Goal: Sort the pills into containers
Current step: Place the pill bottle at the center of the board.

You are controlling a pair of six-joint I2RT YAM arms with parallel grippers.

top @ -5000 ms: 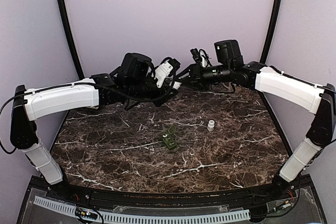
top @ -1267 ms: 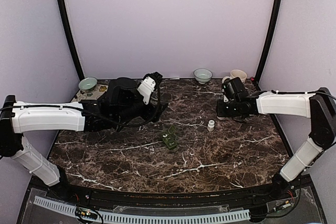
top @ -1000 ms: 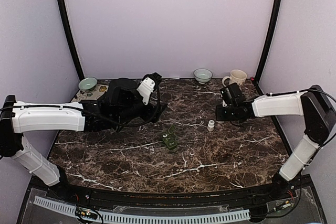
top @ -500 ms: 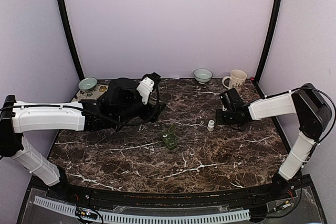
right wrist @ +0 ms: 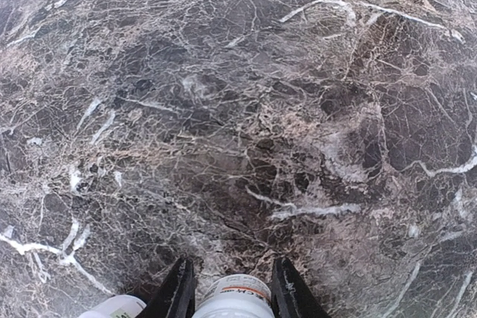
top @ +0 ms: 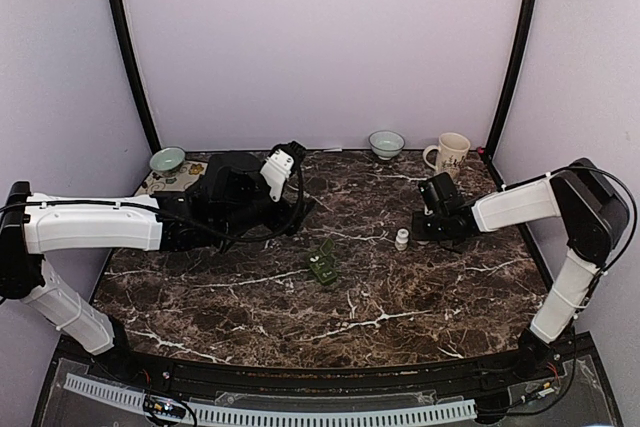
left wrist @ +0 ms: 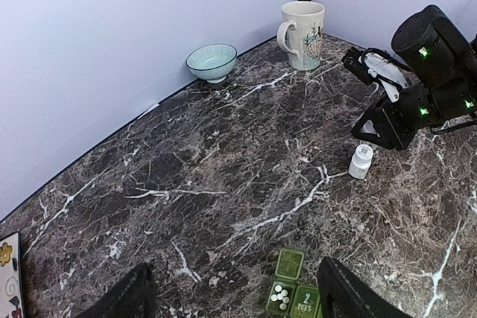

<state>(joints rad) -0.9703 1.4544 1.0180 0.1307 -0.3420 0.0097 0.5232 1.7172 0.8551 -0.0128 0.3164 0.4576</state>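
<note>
Right gripper [right wrist: 232, 264]: clamped on a white bottle [right wrist: 232, 301].
Left gripper [left wrist: 235, 267]: spread wide, nothing held.
Risk: the standing bottle [top: 401, 238] nearby could be toppled if brushed.

worktop [top: 400, 297]: dark brown-black marble, white and tan veins
containers [top: 322, 265]: dark green box, one lighter green lid raised, white print on a shut lid
pills [left wrist: 280, 296]: white
standing bottle [left wrist: 361, 160], right of the containers: white
gripped bottle [right wrist: 232, 299]: white, pale label
back bowl [top: 386, 143], behind the containers: pale celadon
mug [top: 450, 153], behind-right of the containers: cream, muted plant motif
side bowl [top: 167, 160], far left of the containers: pale green
mat [left wrist: 6, 258]: white, yellow and red flowers
walls [top: 320, 47]: plain lilac
arms [top: 100, 222]: white shells, black joints
left end effector [left wrist: 237, 288]: black fingers
right end effector [right wrist: 232, 269]: black, small green lights
</note>
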